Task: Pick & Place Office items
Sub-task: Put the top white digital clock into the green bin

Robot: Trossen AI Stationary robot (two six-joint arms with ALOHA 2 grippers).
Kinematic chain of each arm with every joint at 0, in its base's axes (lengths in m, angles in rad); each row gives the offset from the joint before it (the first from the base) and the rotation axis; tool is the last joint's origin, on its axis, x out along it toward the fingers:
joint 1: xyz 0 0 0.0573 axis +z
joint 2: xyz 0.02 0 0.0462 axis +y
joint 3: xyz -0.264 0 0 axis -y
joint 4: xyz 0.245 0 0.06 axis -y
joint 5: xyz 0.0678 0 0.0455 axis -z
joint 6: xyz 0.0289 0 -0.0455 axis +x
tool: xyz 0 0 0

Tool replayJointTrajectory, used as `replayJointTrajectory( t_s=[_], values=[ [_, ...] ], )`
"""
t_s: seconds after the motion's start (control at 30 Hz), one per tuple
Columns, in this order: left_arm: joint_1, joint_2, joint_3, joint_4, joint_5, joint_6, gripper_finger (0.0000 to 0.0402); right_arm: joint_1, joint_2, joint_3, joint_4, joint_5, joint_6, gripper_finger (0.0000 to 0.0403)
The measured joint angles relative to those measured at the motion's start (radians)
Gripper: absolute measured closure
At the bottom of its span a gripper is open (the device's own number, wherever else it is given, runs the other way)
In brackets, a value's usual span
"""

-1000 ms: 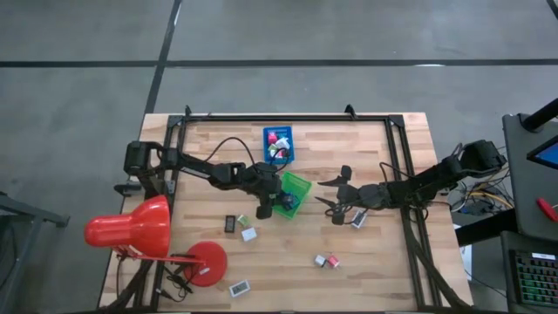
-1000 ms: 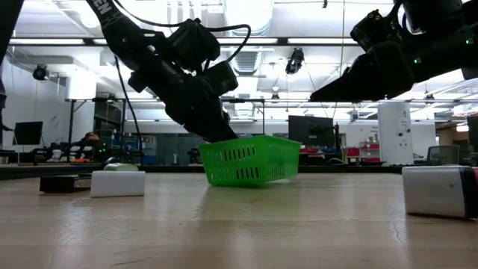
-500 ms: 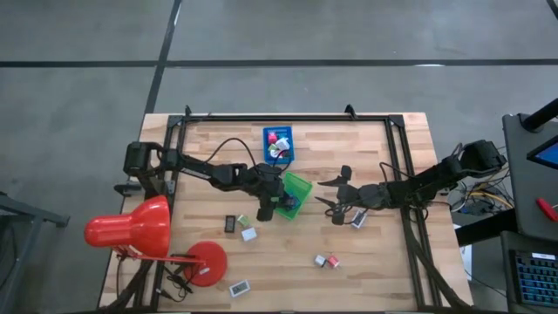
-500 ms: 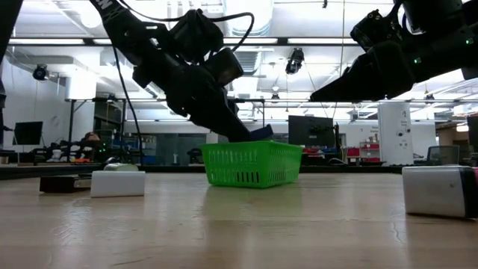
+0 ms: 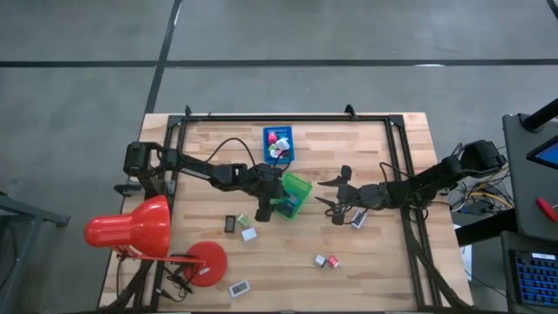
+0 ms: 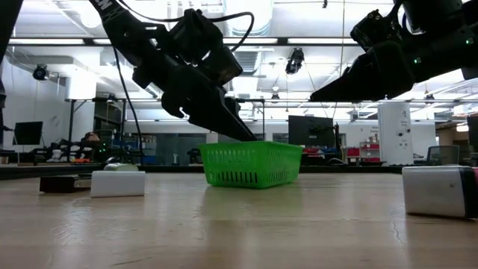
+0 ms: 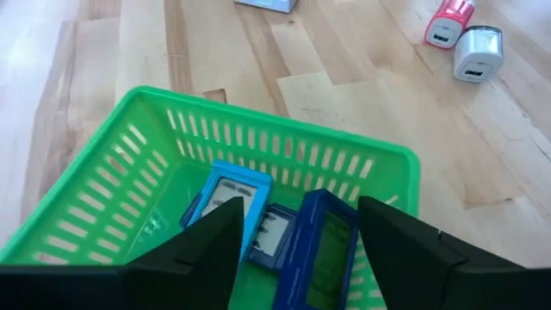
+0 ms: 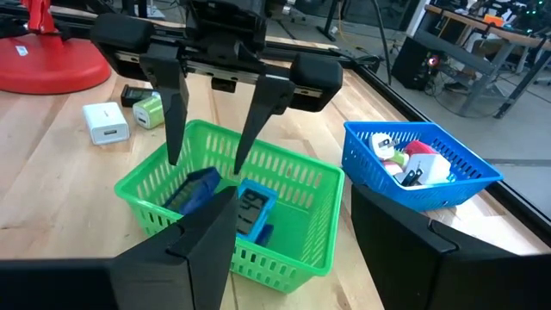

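Blue flat items (image 7: pixel 225 207) lie tilted in the green tray, small pieces (image 8: pixel 405 158) heap in the blue one, while a pink cube (image 7: pixel 448 22) touching a white cube (image 7: pixel 478 52) and others lie loose.

A wooden tabletop (image 5: pixel 366 262) stands on grey concrete floor (image 5: pixel 87 52). Behind it, ceiling lights (image 6: pixel 67 41) shine over desks with monitors (image 6: pixel 308 128).

The green tray (image 6: pixel 252 164), tilted a second ago, now sits level on the surface (image 6: pixel 239 224). The left gripper (image 5: pixel 265 209) stands higher above the tray's edge, its fingers (image 8: pixel 175 116) spread and empty; a dark blue item (image 7: pixel 317 250) now lies inside.
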Motion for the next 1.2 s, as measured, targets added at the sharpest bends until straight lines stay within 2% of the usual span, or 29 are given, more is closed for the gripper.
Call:
replayJointTrajectory(
  t_s=[0.17, 0.47, 0.83, 0.97, 1.2],
  values=[
    [0.002, 0.000, 0.000, 0.007, -0.001, 0.012, 0.0151, 0.000, 0.000, 0.000, 0.000, 0.000, -0.002, 0.0181],
    [0.001, -0.005, -0.001, 0.120, -0.001, 0.077, 0.0151, 0.000, 0.000, 0.000, -0.003, -0.003, 0.006, 0.0181],
    [-0.001, -0.110, -0.066, 0.140, 0.003, 0.117, 0.0151, 0.003, 0.000, 0.002, -0.134, -0.054, 0.088, 0.0181],
    [-0.001, -0.150, -0.123, 0.187, 0.003, 0.116, 0.0152, 0.003, 0.000, 0.038, -0.301, -0.084, 0.167, 0.0181],
    [0.000, -0.228, -0.226, 0.296, 0.002, 0.110, 0.0152, 0.049, 0.000, 0.204, -0.760, -0.084, 0.245, 0.0181]
  ],
)
